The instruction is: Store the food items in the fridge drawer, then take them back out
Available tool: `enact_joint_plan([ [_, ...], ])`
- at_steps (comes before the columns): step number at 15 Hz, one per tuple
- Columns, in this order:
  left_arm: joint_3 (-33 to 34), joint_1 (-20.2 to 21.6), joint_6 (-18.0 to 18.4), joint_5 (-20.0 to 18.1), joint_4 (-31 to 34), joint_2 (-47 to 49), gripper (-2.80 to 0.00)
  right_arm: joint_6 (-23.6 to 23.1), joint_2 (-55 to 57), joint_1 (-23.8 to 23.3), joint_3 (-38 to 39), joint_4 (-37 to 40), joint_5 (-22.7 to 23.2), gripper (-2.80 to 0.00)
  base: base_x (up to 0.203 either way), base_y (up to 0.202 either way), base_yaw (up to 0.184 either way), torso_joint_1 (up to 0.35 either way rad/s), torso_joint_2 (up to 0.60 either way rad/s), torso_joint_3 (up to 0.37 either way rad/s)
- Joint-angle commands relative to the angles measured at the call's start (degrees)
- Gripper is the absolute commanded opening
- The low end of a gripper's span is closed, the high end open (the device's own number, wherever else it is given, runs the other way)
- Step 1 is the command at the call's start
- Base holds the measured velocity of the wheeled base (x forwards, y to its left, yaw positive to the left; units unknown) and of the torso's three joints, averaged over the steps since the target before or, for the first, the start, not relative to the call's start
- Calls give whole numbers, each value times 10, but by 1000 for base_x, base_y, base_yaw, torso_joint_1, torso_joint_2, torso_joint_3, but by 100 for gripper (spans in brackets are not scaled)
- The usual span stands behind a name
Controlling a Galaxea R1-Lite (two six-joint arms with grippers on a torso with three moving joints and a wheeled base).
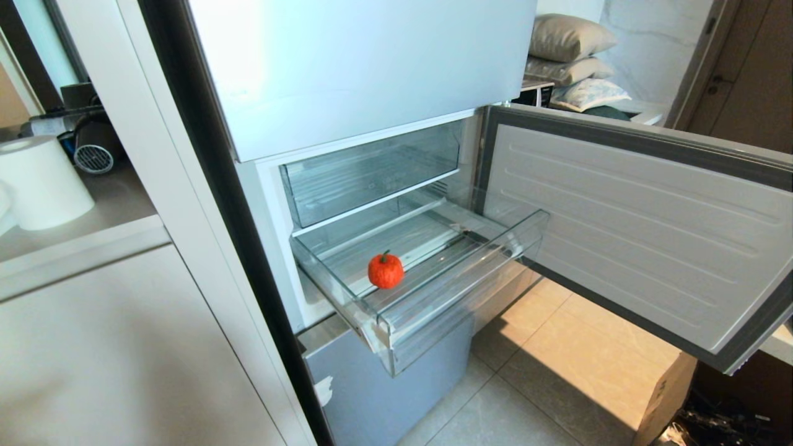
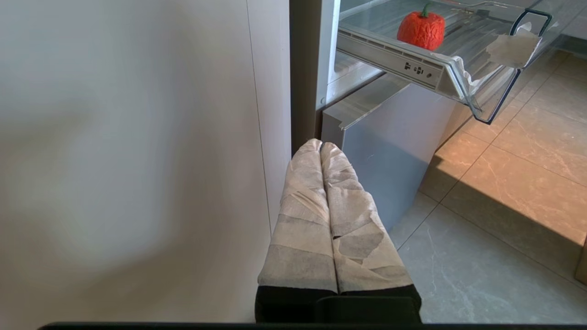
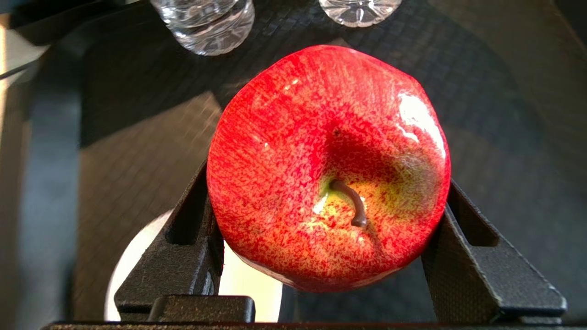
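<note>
Fridge drawer (image 1: 433, 291) pulled out, its door (image 1: 638, 229) swung wide beside it. I see the orange-red fruit (image 1: 385, 271) with a green stem sitting on the drawer's ribbed floor, near the front lip. A second clear drawer (image 1: 372, 167) sits closed just above the pulled-out one.

My right pincer (image 3: 328, 229) is off the head camera; on its wrist camera the black fingers (image 3: 188, 243) clamp a red apple (image 3: 328, 165) from both sides, stem facing the lens, over a dark woven surface (image 3: 137, 151) with two clear glass bases (image 3: 206, 23) beyond the apple.

Left pincer (image 2: 321, 146) parked low beside the fridge's bottom panel (image 2: 390, 146), below the drawer, taped fingers (image 2: 302, 215) pressed together, nothing between them.
</note>
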Motion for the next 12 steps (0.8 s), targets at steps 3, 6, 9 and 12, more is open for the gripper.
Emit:
enact_joint_plan([
  [3, 0, 0, 0, 0, 0, 1, -280, -2, 51, 0, -40, 0, 0, -280, 0, 0, 0, 0, 0, 0],
  [6, 0, 0, 0, 0, 0, 1, -280, 2, 61, 0, -53, 0, -1, -280, 0, 0, 0, 0, 0, 0],
  [9, 0, 0, 0, 0, 0, 1, -280, 3, 64, 9, -58, 0, -3, -280, 0, 0, 0, 0, 0, 0],
  [12, 0, 0, 0, 0, 0, 1, -280, 4, 66, 10, -58, 0, -3, 0, 0, 0, 0, 0, 0, 0],
])
